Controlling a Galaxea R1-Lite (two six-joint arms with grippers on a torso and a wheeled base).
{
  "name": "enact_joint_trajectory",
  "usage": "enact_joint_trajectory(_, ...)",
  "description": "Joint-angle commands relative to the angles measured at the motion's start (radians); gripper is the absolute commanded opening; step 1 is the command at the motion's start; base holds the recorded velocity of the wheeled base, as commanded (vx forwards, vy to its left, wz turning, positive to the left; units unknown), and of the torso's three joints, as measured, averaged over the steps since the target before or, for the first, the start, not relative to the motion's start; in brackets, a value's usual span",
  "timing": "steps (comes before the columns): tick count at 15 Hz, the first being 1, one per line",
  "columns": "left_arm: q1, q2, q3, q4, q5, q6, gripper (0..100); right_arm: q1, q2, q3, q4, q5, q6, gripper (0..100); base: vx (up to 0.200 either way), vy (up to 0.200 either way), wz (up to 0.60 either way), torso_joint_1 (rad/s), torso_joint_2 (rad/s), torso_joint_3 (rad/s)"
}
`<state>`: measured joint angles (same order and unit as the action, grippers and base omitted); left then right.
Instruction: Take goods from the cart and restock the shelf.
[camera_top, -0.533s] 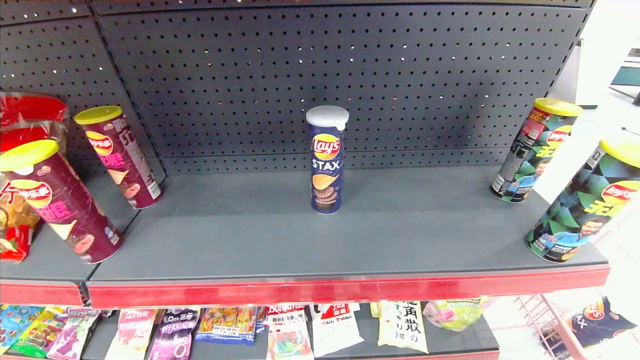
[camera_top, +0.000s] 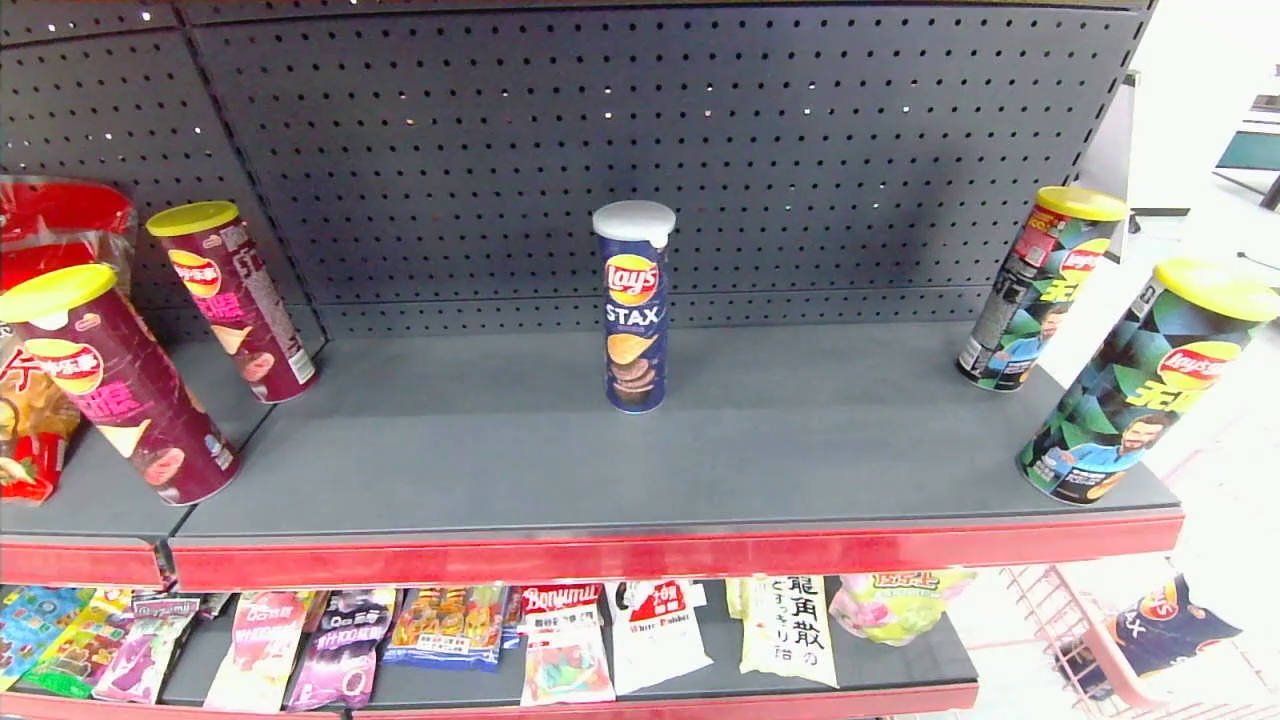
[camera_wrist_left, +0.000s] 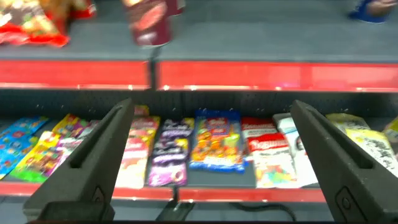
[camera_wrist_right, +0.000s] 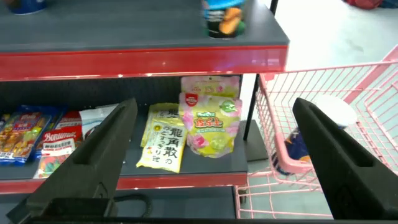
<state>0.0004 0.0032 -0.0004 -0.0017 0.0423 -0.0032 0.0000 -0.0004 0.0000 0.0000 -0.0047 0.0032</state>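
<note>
Pink cart (camera_top: 1118, 670): cut off by the head view's lower right corner
Blue can (camera_top: 1165, 615): in the cart, lower part hidden behind its rim
Red bag (camera_top: 60, 215): cut by the head view's left edge
Maroon can (camera_wrist_left: 149, 22): blurred, top cut off
Green can (camera_wrist_right: 224, 18): blurred, upper part cut off

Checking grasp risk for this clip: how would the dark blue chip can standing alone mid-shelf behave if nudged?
The dark blue chip can is tall and narrow, so a high nudge would probably tip it. Being round, it would likely roll along the flat shelf once down.
</note>
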Motion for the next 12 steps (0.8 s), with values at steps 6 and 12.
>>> enact_joint_trajectory(6, 0.0, 0.001, 0.0, 0.0, 0.001, 0.0, 100, 0.0, 0.0, 0.0, -0.002, 0.015, 0.0, 100, 0.0, -0.2, 0.0, 0.006, 0.0, 0.002)
enact_joint_trajectory(12, 0.0, 0.001, 0.0, -0.001, 0.002, 0.0, 100, 0.0, 0.0, 0.0, -0.002, 0.015, 0.0, 100, 0.0, -0.1, 0.0, 0.001, 0.0, 0.003)
